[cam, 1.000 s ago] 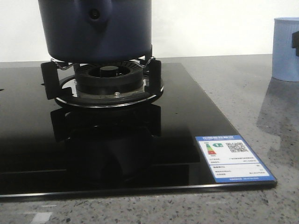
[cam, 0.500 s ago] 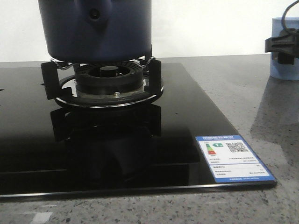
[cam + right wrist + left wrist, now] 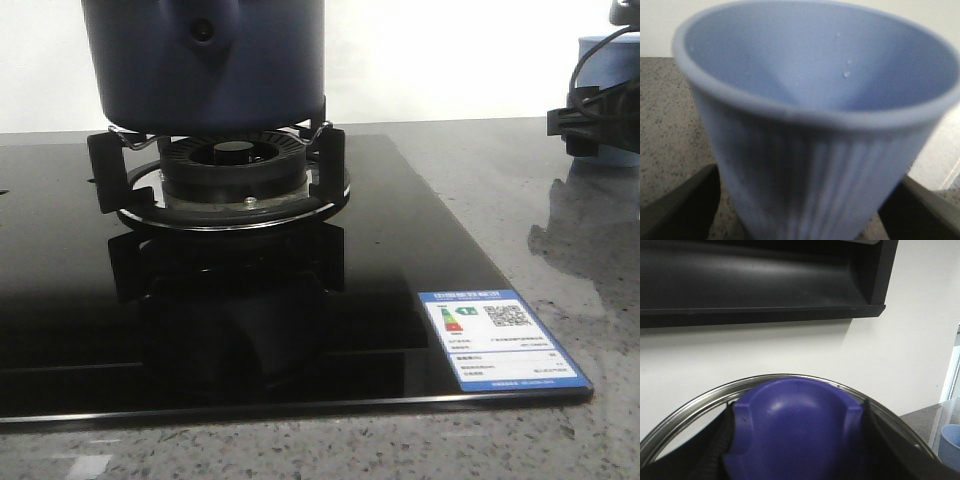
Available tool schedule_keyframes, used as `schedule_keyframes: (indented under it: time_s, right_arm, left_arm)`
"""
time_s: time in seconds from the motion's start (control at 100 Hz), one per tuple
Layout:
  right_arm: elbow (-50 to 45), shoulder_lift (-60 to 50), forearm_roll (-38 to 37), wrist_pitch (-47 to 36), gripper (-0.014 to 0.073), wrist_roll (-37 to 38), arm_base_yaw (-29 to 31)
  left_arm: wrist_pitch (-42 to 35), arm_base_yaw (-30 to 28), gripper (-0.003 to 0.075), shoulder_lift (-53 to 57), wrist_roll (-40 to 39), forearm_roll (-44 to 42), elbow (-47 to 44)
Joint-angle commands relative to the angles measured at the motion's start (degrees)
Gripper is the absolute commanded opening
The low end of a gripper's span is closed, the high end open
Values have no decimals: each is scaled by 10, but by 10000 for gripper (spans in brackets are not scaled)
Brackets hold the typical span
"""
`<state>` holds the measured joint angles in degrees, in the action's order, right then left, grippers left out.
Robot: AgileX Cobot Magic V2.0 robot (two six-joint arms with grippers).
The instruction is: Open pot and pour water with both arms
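Left gripper (image 3: 800, 460): dark fingers (image 3: 715, 450) flank a rounded, matte violet-blue knob (image 3: 795, 430) above a polished steel rim (image 3: 685, 412); fingers lie against the knob's sides, apparently clamped on it. Right gripper (image 3: 800, 220): black fingers (image 3: 680, 205), spread apart, stand either side of a pale blue ribbed cup (image 3: 815, 165); contact cannot be told. Droplets cling inside the cup. Front view: the navy matte pot (image 3: 205, 60), with a handle stub bearing a small hole, sits at 11 o'clock on a black burner grate (image 3: 225, 170) over a glossy black glass hob (image 3: 250, 300), labelled at 5 o'clock. Right gripper (image 3: 590, 120) and cable appear at 3 o'clock before the cup (image 3: 610, 60), on the speckled grey tabletop (image 3: 520, 200). Only the wrist views show the knob and the cup's interior.
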<state>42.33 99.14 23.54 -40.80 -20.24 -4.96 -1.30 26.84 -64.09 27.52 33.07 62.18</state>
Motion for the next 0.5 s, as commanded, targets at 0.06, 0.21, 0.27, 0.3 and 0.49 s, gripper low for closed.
schedule_keyframes:
  time_s: [0.06,0.21,0.27,0.3,0.49]
  right_arm:
    - [36,-10,-14,-51,580,0,3]
    - [38,-9,6,-63,577,0,5]
    - [38,-9,8,-63,570,0,9]
    - [38,-9,8,-63,561,0,11]
    - [38,-9,16,-59,384,0,13]
  left_arm:
    - [-53,-2,356,17,0,-1,20]
    - [-53,-2,356,17,0,-1,20]
    - [-53,-2,356,17,0,-1,20]
    - [-53,-2,356,17,0,-1,20]
    - [-53,-2,356,17,0,-1,20]
